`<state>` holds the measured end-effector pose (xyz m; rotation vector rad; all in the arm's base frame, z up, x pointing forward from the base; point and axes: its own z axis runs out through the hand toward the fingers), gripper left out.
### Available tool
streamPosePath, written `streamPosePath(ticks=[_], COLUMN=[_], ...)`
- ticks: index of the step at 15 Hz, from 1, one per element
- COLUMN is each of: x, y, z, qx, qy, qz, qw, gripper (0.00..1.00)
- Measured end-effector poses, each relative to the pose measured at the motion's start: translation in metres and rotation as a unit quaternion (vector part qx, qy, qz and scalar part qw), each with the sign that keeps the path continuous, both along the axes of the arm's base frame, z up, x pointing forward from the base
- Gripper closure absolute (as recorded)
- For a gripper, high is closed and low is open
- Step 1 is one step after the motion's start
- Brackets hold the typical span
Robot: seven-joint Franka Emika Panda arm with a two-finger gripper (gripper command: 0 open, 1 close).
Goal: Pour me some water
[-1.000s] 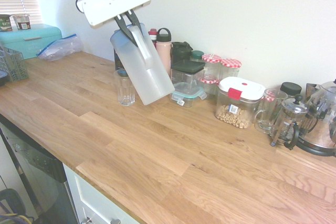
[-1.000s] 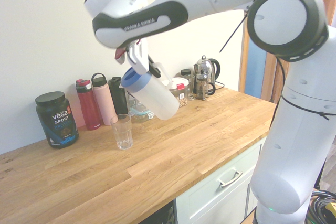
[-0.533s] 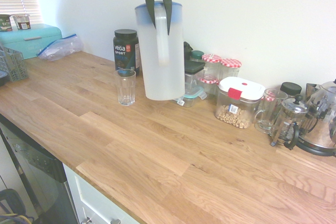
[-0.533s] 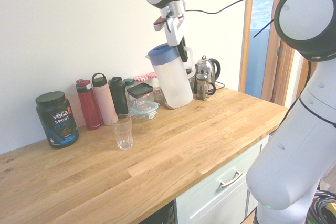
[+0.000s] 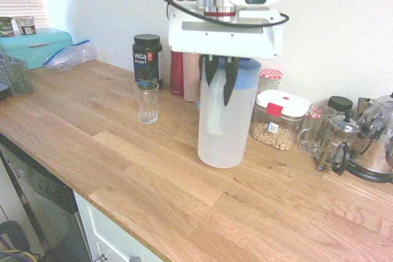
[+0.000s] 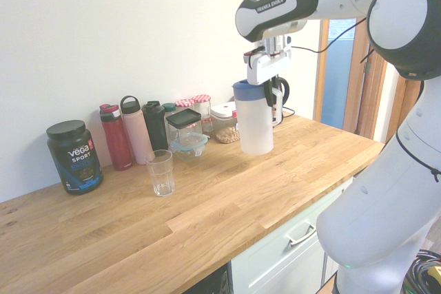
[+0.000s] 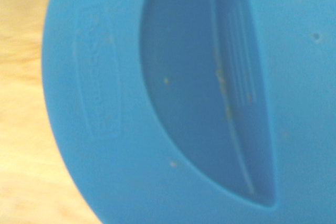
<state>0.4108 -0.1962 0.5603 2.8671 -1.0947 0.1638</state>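
Water pitcher (image 5: 224, 142): frosted body, blue lid (image 7: 115, 182), located right of centre in both exterior views, upright. The water level cannot be read through the frosted wall. Whether the base touches the wooden countertop (image 5: 153, 194) cannot be told.

Gripper (image 5: 219, 93): closed on the side handle (image 5: 215, 115) of the pitcher, upper centre of the first exterior view.

Change from the earlier frames: one second ago the pitcher was steeply tilted near the clear glass tumbler (image 5: 147, 104). It is now upright, shifted to the right and lower in the first exterior view. The tumbler has kept its position left of centre, standing on the countertop, well apart from the pitcher.

Right side of the first exterior view: the French press (image 5: 339, 142) stands just beside the steel-and-glass kettle (image 5: 373, 148). The white-lidded cereal container (image 5: 277, 128) stands between the pitcher and the French press.

Behind, upper centre: the red bottle (image 5: 177, 75) beside the pink bottle (image 5: 191, 78) shows again, as does the Vega Sport tub (image 5: 147, 59), which the pitcher hid one second ago.

Upper left, farthest: clear plastic bag (image 5: 73, 56) beside the turquoise bread box (image 5: 34, 48).
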Motion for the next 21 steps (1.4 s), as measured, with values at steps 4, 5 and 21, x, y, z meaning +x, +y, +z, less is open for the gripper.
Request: streamPosePath(ticks=[4,5,21], x=[-0.005,-0.005,-0.009], y=[-0.022,-0.024,-0.017], z=[-0.019,-0.024,-0.065], qx=[0.012,0.011,0.012], qy=[-0.052,-0.067,-0.056], qz=[-0.096,-0.12,-0.153], qw=[0.994,0.99,0.987], gripper=[1.0,1.0,0.0])
